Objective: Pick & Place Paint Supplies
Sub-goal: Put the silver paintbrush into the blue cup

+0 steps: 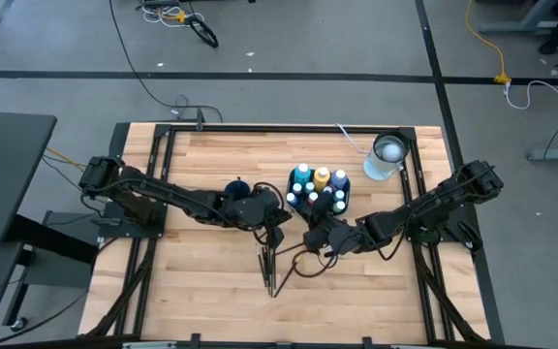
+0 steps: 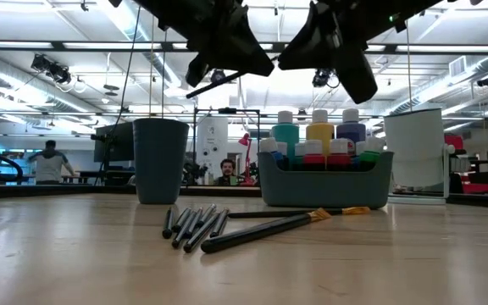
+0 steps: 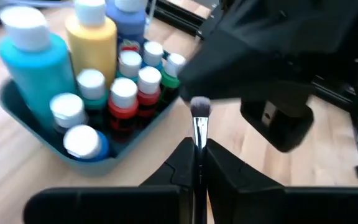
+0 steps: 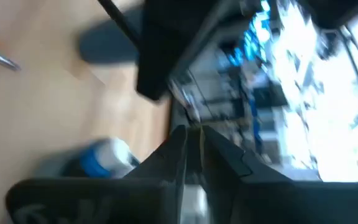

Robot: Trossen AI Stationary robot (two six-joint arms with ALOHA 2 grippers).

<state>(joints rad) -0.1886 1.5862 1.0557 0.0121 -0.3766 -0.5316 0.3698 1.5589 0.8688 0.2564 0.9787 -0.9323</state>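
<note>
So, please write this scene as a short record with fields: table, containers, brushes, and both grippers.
table: wooden top
bin: grey-blue bin of white-capped paint bottles
cup: dark cup, left of bin in the low view
loose brushes: dark paintbrushes lying flat on the table
left gripper: above the table, shut on a brush
right gripper: raised beside the bin; grip unclear

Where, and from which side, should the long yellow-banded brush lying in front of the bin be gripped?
Probably mid-handle on the long brush, from straight above, fingers across the shaft: it lies flat on the table, its middle clear of the brush bundle and the bin.
</note>
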